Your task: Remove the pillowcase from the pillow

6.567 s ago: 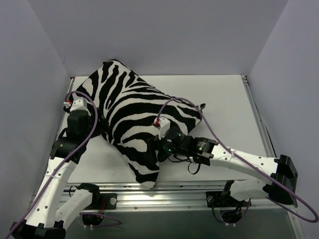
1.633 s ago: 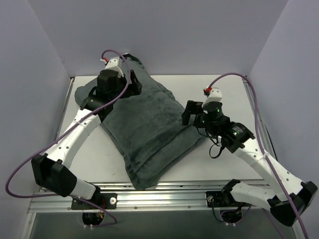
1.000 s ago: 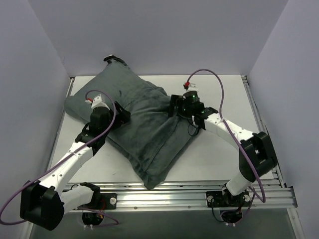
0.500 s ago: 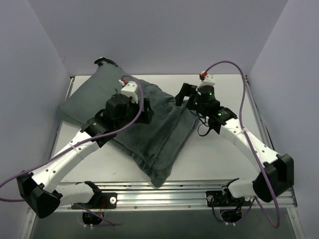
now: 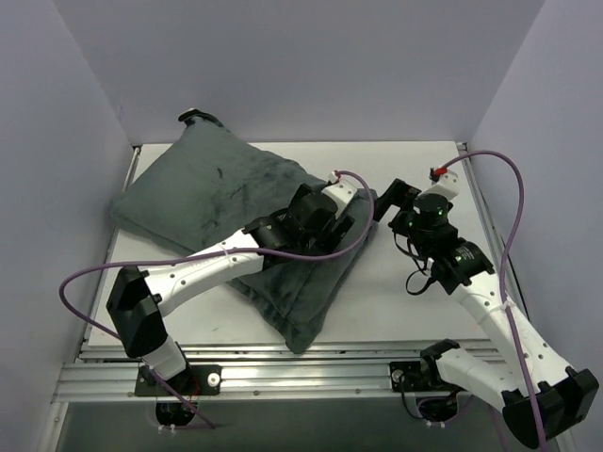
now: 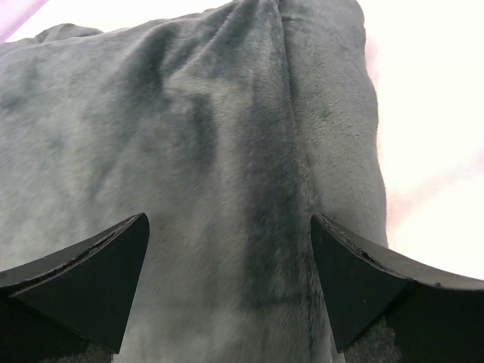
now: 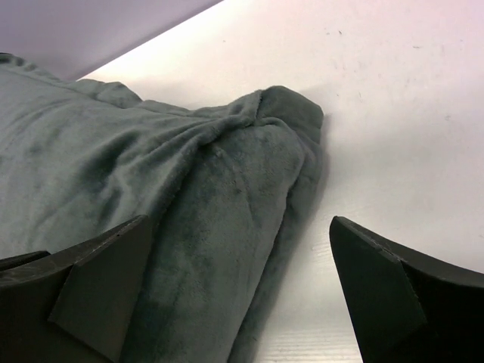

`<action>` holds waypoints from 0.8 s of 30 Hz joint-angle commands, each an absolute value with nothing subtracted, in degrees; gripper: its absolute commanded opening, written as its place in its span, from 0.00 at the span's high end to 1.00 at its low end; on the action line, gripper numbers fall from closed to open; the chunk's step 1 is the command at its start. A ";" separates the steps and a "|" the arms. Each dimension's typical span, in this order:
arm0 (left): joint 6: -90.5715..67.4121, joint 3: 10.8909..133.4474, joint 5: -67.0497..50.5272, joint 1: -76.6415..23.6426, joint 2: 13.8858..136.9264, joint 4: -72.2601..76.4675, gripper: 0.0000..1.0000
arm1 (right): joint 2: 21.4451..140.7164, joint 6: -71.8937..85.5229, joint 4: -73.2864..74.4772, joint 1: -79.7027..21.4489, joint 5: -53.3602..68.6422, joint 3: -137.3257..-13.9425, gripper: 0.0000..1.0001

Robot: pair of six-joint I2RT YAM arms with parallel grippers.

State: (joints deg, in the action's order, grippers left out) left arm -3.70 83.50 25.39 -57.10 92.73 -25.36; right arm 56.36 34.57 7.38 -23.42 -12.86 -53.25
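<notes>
The pillowcase (image 5: 212,198) lies grey-green face up across the white table (image 5: 415,311), from the back left to the front middle. No zebra face shows. The pillow is hidden inside it. My left gripper (image 5: 347,200) reaches across the cover to its right corner, open, well above the fabric (image 6: 189,144) with a dark fold between the jaws (image 6: 228,227). My right gripper (image 5: 388,198) is open just right of that corner. Its jaws (image 7: 238,223) straddle the cover's edge (image 7: 249,174) and bare table, holding nothing.
Lilac walls (image 5: 311,66) close in the back and both sides. A metal rail (image 5: 311,372) runs along the front edge. The cover's far corner (image 5: 193,118) touches the back wall. Bare table (image 7: 393,136) lies right of the cover.
My left gripper has moved right, from the cover's middle to its right corner. My right gripper has drawn back to the right. The cover has barely moved.
</notes>
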 commanded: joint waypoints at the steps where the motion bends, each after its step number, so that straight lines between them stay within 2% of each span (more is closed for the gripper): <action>1: -0.09 87.45 29.79 -58.18 94.65 -23.74 0.04 | 54.06 35.33 9.05 -22.59 -15.03 -52.39 0.00; 6: 3.16 88.07 32.86 -59.59 98.61 -23.03 0.04 | 54.05 35.16 8.00 -22.24 -12.75 -50.37 0.00; 14: 2.11 86.31 47.80 -58.10 97.65 -19.78 0.04 | 56.07 34.37 4.13 -21.97 -7.56 -48.96 0.00; 24: 1.59 86.48 50.79 -53.88 95.54 -21.17 0.04 | 62.84 34.10 -3.59 -22.06 -0.62 -47.37 0.03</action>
State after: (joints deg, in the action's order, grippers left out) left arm 1.52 85.21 43.35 -56.86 98.78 -20.95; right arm 61.10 34.30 1.78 -22.15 -3.03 -48.07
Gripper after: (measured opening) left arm 0.963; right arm 0.975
